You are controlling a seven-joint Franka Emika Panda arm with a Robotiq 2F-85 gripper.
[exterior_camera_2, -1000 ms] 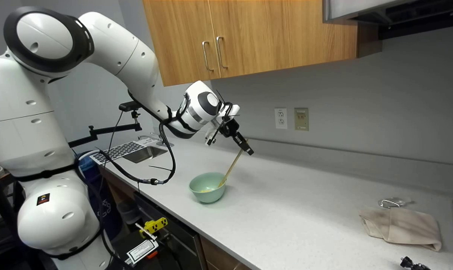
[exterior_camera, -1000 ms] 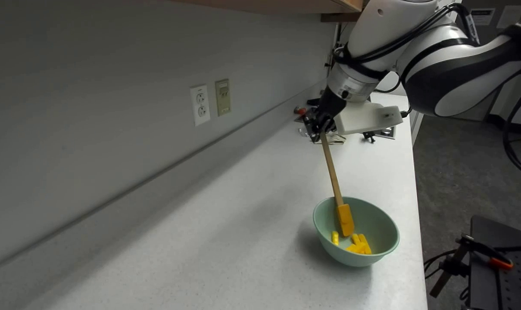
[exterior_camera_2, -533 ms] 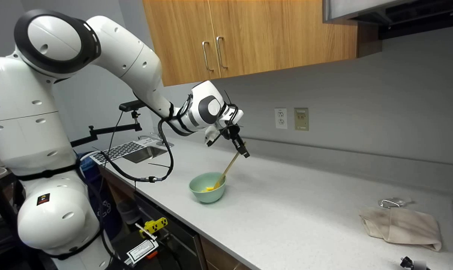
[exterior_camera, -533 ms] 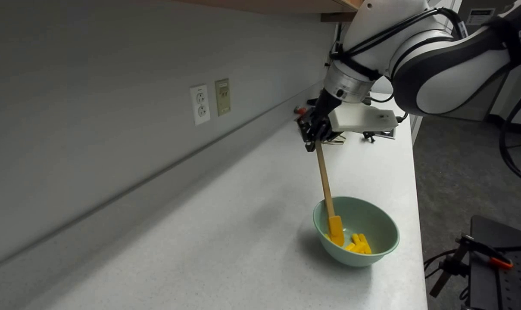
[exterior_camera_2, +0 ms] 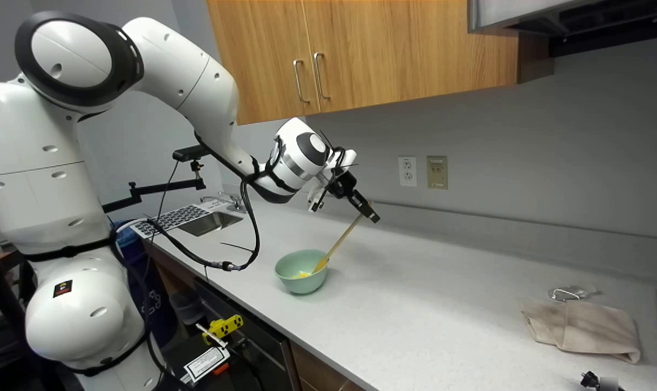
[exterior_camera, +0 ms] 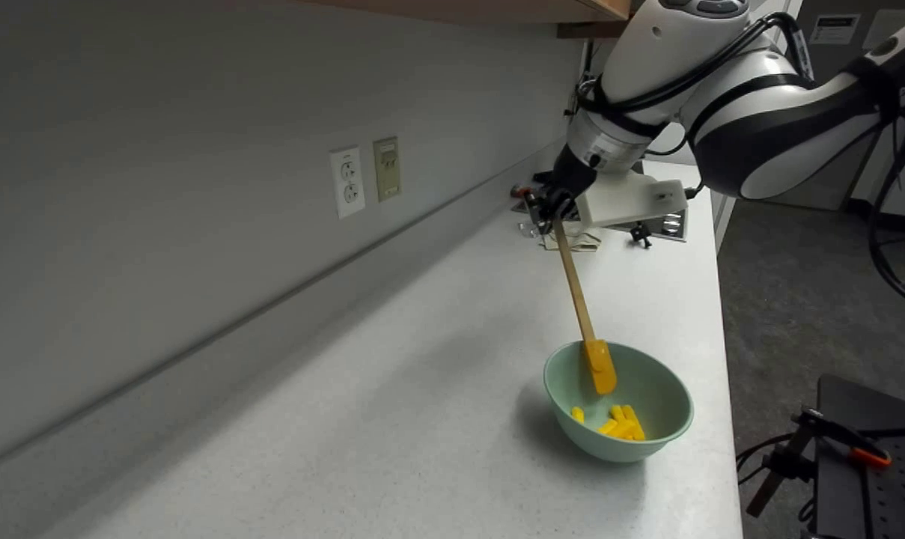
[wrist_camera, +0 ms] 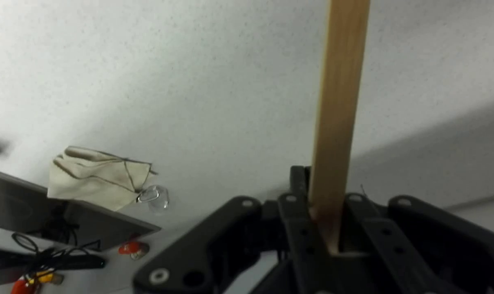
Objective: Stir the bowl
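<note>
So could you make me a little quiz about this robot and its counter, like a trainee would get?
1. What are the fingers gripping?
2. True or false: the bowl is upside down.
3. Where is the folded cloth: A, in the bowl; B, on the counter; C, under the bowl?

Key: 1, a wooden-handled spatula; 2, false, the bowl is right way up with yellow pieces inside; 3, B.

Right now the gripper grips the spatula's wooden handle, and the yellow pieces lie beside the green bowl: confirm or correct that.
One thing is wrong: the yellow pieces lie inside the green bowl, not beside it, as an exterior view shows. The gripper does grip the spatula's wooden handle.
</note>
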